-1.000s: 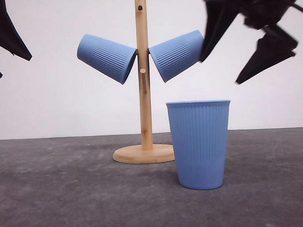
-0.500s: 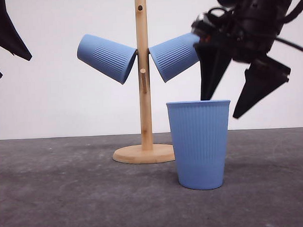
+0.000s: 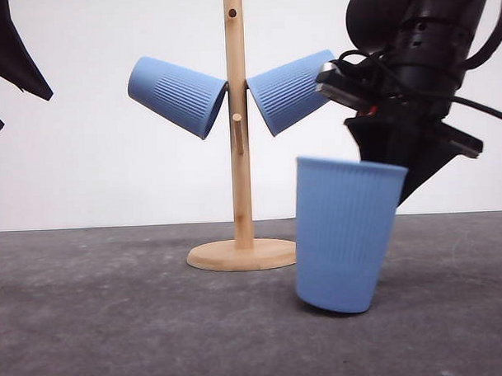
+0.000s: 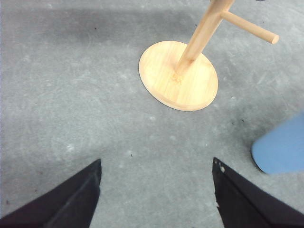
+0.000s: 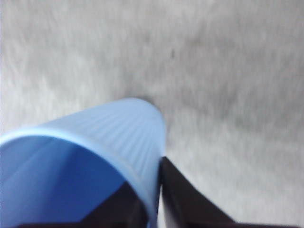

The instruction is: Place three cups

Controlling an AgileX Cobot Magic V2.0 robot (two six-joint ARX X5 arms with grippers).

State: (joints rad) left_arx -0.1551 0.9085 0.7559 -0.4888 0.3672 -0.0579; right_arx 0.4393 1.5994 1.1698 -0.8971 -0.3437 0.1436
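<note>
The right gripper (image 3: pixel 391 179) is clamped on the rim of the third cup (image 3: pixel 345 238): in the right wrist view one finger (image 5: pixel 190 202) lies against the outer wall and the other sits inside the mouth, with the cup wall pinched between them. In the front view this cup occupies the lower right of centre, tilted, its base edge at or just above the table (image 3: pixel 115 325); whether it touches cannot be told. The right wrist picture is blurred.

The left gripper (image 4: pixel 156 190) has its jaws spread wide with nothing between them; it hangs over bare table at the lower part of the left wrist view, with the stand's base (image 4: pixel 178 76) above it in that picture. In the front view its dark fingers (image 3: pixel 11 48) sit at the upper left edge.

The wooden stand (image 3: pixel 237 131) rises at centre frame. Two cups are hung on its pegs, mouths toward the post: the left-hand cup (image 3: pixel 175 96) and the right-hand cup (image 3: pixel 290 89), both in the upper middle of the frame.

Step in hand, as judged: pickup of the last cup, two being already placed. The front peg (image 3: pixel 236 118) is free. The next move calls for raising the cup clear of the table, turning its mouth toward a free peg, and avoiding contact with the hung cups.
</note>
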